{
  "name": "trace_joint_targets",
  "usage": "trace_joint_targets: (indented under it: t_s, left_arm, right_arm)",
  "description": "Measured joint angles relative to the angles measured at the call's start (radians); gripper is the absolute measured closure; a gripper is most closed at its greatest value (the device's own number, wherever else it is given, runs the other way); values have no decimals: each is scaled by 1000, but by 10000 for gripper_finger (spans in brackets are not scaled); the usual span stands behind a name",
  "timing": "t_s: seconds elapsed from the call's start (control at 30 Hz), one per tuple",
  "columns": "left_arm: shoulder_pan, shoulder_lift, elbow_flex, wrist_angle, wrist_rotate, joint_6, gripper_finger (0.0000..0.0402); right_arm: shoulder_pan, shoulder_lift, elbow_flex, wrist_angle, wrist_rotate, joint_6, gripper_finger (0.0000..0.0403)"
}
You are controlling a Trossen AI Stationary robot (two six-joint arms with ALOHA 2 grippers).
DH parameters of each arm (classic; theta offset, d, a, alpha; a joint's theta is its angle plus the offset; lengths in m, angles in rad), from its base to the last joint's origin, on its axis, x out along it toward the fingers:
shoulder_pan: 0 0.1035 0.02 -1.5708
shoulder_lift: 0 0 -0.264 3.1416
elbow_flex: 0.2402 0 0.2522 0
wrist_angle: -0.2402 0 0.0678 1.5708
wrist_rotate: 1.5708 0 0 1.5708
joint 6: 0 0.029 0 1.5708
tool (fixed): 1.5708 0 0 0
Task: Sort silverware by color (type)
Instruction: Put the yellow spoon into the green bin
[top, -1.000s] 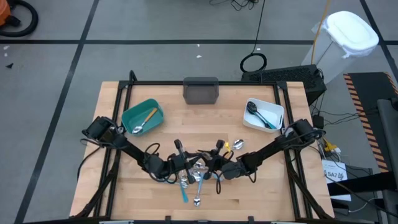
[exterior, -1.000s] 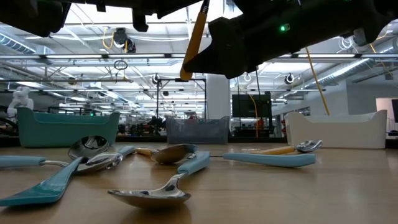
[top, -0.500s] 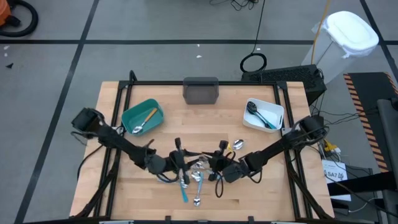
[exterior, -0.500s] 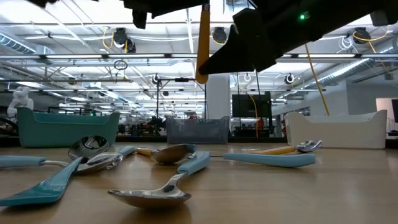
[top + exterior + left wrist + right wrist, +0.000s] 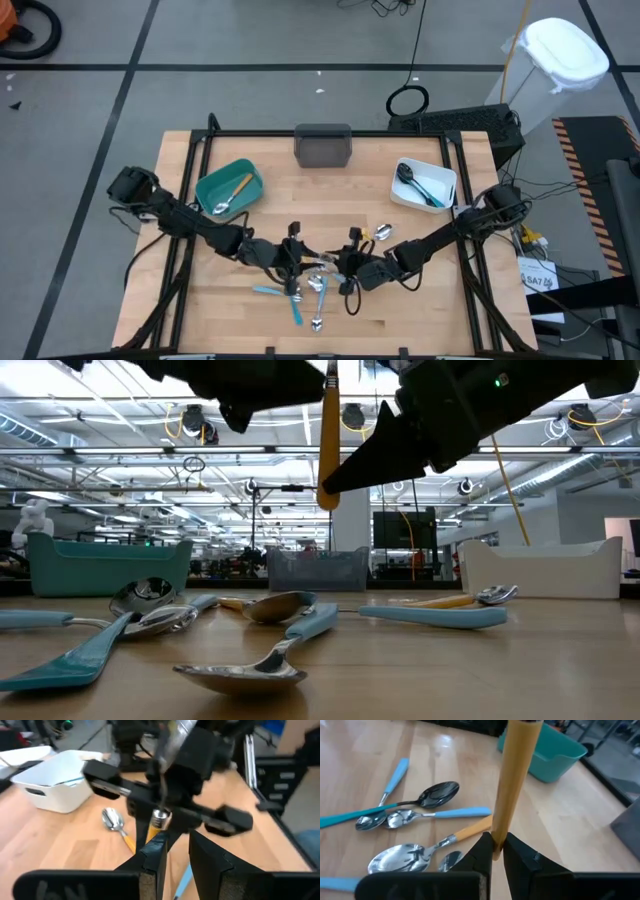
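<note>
An orange-handled piece of silverware (image 5: pixel 328 430) stands upright above the table's middle, and my right gripper (image 5: pixel 496 847) is shut on it. Its metal neck (image 5: pixel 160 816) shows above the orange handle; its head I cannot make out. My left gripper (image 5: pixel 177 857) faces the right one at close range, open by a narrow gap with nothing in it. One fingertip (image 5: pixel 156 851) stands right by the handle; whether they touch I cannot tell. Below them, several blue-handled spoons (image 5: pixel 312 285) and an orange-handled one (image 5: pixel 380 233) lie flat on the wood. My right gripper pinches the orange handle at its lower free end (image 5: pixel 498 832) between its two fingers. The fingers come from the table's right, slanting slightly down, and lie across the handle. The piece stands upright above the hold, lifted clear of the table.
A teal bin (image 5: pixel 212 180) at the far left holds an orange-handled spoon. A white bin (image 5: pixel 400 190) at the far right holds dark and blue pieces. A grey bin (image 5: pixel 323 146) stands at the far middle. Bare wood lies along the near edge.
The orange-handled piece has turned from slanting to upright, its lower end swinging toward the table's right. My left arm has drawn its elbow toward the left edge and tipped its gripper up nearer to level. My right gripper has tipped down a little with the piece.
</note>
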Motion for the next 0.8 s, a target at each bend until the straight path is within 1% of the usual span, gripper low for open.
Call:
trace_joint_targets:
  t_s: [0.1, 0.33, 0.4, 0.47, 0.63, 0.73, 0.8]
  left_arm:
    - [15, 0, 1, 18, 71, 8, 318]
    - [39, 0, 1, -30, 70, -12, 314]
    - [38, 0, 1, -57, 69, -16, 298]
    - [28, 0, 0, -61, 55, -18, 271]
    - [7, 0, 0, -62, -70, 8, 203]
    - [10, 0, 0, -43, -99, 12, 182]
    - [14, 0, 1, -14, -99, 13, 178]
  right_arm:
    - [-5, 0, 0, -4, -23, 18, 377]
    - [-7, 0, 0, -12, -23, 22, 377]
    - [-7, 0, 0, -13, -22, 20, 377]
    - [-7, 0, 0, -15, -22, 21, 377]
    - [-6, 0, 0, -15, -25, 33, 377]
    - [-6, 0, 0, -16, -25, 39, 377]
    - [-6, 0, 0, -15, -25, 42, 377]
